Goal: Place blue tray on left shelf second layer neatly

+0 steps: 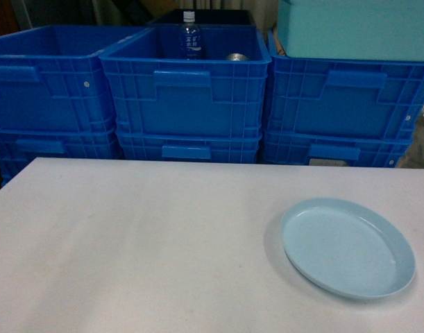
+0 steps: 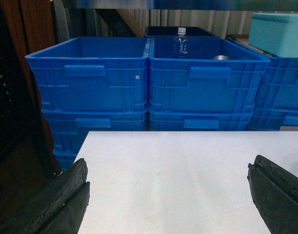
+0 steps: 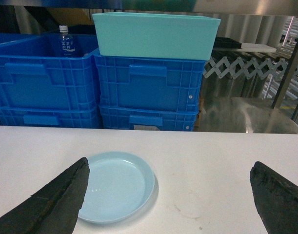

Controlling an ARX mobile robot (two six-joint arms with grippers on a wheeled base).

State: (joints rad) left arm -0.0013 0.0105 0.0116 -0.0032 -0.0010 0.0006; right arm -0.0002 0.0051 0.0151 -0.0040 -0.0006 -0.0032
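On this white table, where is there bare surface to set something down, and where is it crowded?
The white table is bare across its left and middle, from the blue tray over to the left edge, and along the strip before the blue crates. The tray fills the right front. Behind the table it is crowded: stacked crates, one holding a bottle, and a turquoise box on top.

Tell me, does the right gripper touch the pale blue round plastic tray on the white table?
Cannot tell. In the right wrist view the open right gripper has its left finger overlapping the pale blue round plastic tray; height above it is unclear.
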